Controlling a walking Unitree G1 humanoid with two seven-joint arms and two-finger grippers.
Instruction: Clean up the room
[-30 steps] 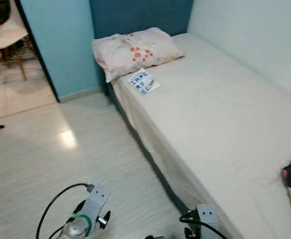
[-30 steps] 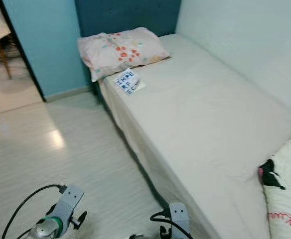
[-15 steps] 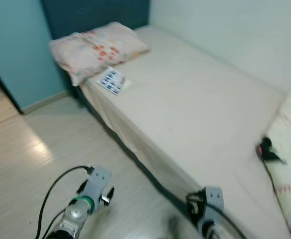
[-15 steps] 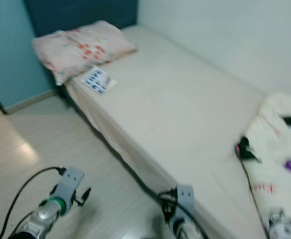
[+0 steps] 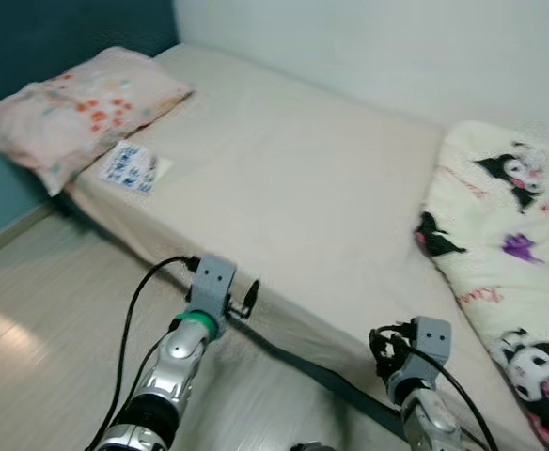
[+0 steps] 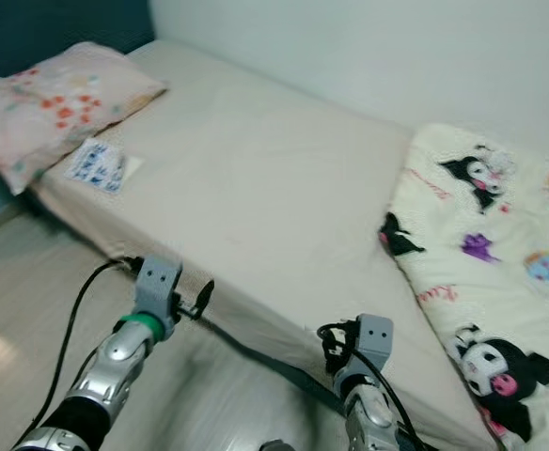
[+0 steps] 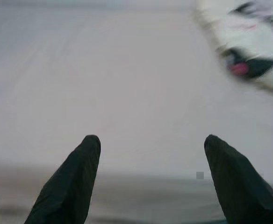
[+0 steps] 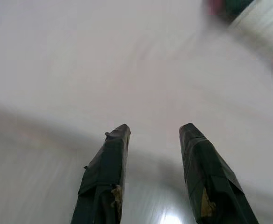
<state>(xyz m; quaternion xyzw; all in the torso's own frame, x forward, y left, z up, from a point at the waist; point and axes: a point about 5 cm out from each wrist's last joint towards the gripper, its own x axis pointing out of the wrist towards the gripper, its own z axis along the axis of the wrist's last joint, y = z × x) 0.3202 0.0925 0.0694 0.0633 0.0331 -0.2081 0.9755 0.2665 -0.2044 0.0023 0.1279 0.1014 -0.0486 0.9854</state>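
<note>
left gripper (image 7: 148,186) fingers apart, holding nothing, right gripper (image 8: 153,172) same, both by bed's (image 5: 293,188) near edge | view swung right, blanket (image 5: 509,244) now showing, bunched at foot end, probably next | pillow (image 5: 77,108) at far head corner

A dark blue padded headboard (image 5: 58,38) stands behind the bed's head, a plain white wall (image 5: 368,47) runs along its far side, and pale wood-look flooring (image 5: 30,329) lies alongside.

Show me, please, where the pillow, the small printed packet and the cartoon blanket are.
pillow (image 5: 77,108), left eye view, middle of its flowered top.
printed packet (image 5: 129,166), left eye view, its blue-printed face.
cartoon blanket (image 6: 500,254), right eye view, cream middle part.
</note>
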